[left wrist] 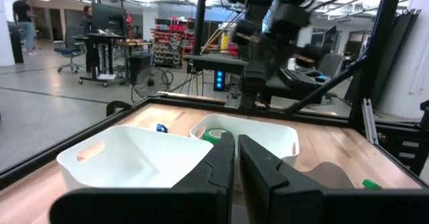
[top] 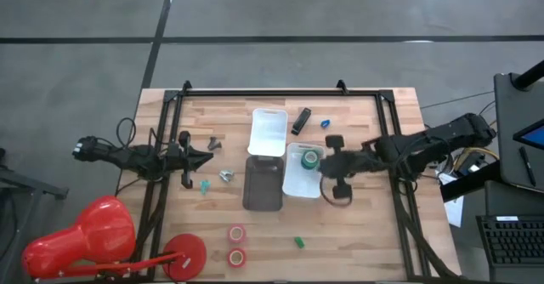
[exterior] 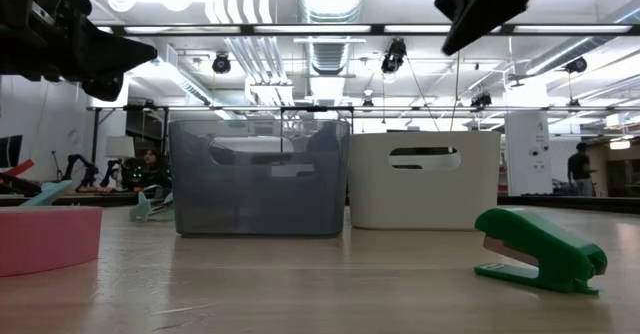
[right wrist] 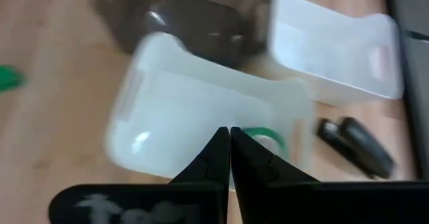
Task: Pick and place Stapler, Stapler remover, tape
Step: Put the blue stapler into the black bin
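The right claw (top: 325, 167), pressed together, hangs over the clear tray (top: 297, 180) holding green tape (top: 311, 157); the left claw (top: 206, 157), also pressed together, waits beside the dark tray (top: 263, 190).

A dark grey bin (top: 263, 184) stands on the wooden surface (top: 357, 224) between two white trays (top: 269, 132), the nearer white tray (top: 299, 180) below the right claw (top: 324, 168).
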Controlling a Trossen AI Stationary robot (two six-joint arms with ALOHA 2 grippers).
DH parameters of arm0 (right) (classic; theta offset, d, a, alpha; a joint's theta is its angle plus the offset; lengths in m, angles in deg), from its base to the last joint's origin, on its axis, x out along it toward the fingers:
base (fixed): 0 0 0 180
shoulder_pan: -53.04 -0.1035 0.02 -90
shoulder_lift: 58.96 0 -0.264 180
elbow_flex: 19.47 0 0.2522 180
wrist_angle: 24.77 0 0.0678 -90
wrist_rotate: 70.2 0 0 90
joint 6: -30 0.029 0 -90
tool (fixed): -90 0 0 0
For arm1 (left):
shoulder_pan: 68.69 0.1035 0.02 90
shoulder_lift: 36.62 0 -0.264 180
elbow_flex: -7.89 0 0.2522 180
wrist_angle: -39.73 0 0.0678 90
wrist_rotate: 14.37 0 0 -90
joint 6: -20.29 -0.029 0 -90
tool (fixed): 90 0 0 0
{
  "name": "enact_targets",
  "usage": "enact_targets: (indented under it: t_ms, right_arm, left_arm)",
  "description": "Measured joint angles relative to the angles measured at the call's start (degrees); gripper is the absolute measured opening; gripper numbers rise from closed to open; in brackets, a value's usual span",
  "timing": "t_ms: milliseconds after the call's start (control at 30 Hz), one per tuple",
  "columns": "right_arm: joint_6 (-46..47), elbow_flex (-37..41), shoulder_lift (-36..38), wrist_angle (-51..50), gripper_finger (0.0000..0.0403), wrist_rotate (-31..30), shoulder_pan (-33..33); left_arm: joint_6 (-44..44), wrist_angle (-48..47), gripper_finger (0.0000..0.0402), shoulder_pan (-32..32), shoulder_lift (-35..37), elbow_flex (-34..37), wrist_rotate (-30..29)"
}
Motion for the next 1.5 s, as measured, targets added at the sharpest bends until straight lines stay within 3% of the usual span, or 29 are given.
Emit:
enact_targets:
  t_ms: [167, 300, 367, 433, 633, 767, 867, 1100, 1500]
  right_arm:
    - [-10.53, 2.75, 4.57, -0.22, 0.0008, -0.59, 9.33]
    - [-13.76, 5.01, 7.39, 0.66, 0.0008, -8.75, 17.86]
    - [-14.13, 6.18, 8.01, 1.99, 0.0008, -9.91, 22.29]
    - [-15.36, 6.90, 7.94, 2.26, 0.0008, -5.16, 26.97]
    - [-15.72, 7.01, 3.89, 2.39, 0.0008, 18.45, 42.98]
    - [-18.19, 7.01, 0.24, 3.58, 0.0008, 19.80, 50.05]
    - [-18.42, 7.01, -2.86, 4.13, 0.0008, 18.37, 53.06]
    - [-32.27, 6.88, -10.22, 4.33, 0.0022, 17.80, 54.04]
    - [-37.60, 3.86, -18.58, 5.14, 0.0200, 14.90, 53.94]
  left_arm:
    - [-0.01, 0.02, 0.0023, 0.00, -0.06, 0.02, 0.01]
    - [-0.01, 0.07, 0.0023, 0.02, -0.06, 0.07, 0.01]
    - [0.01, 0.07, 0.0023, 0.02, -0.06, 0.09, 0.00]
    - [0.00, 0.07, 0.0023, 0.00, -0.06, 0.09, 0.00]
    - [0.00, 0.07, 0.0023, 0.00, -0.06, 0.09, 0.00]
    - [0.00, 0.07, 0.0023, 0.00, -0.06, 0.11, -0.01]
    - [-0.01, 0.09, 0.0023, 0.01, -0.06, 0.13, 0.00]
    - [0.00, 0.09, 0.0023, 0.02, -0.06, 0.13, -0.01]
    - [0.00, 0.07, 0.0023, 0.02, -0.07, 0.15, 0.01]
